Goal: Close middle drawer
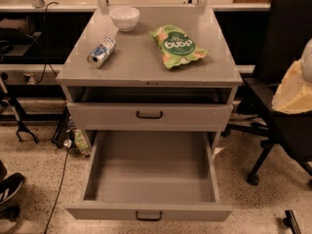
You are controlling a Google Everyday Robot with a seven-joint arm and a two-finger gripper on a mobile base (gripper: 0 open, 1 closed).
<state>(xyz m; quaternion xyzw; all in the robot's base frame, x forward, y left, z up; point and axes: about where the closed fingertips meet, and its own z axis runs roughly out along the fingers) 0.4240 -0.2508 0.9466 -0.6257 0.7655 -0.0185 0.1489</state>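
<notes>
Grey all over, the cabinet (73, 77) fills the centre of the frame. The middle drawer (150, 174) is pulled far out toward the bottom edge. Its box is bare inside, and its front with a small dark handle (148, 216) lies just above the lower border. The top drawer (149, 115) sits only slightly out, with a dark gap between its front and the worktop (141, 65). The lowest drawer is hidden under the open one.

Speckled floor (39, 160) lies free to the left of the open drawer, crossed by a dark cable (61, 179). A shoe (9, 189) shows at the lower left edge. At the right, a black chair (287, 57) stands near the cabinet, its wheeled base (253, 177) just beside the drawer's right corner.

On the worktop, a white bowl (124, 17) sits at the back edge. A can (101, 52) lies on its side at the left, its label too small to read. A green bag (178, 46) lies right of centre, its white lettering reading "dang" upside down.

At the right edge, only the arm's cream shell shows, in front of the chair and well apart from the drawer. The gripper can't be made out there, so I cannot tell how its fingers stand.
</notes>
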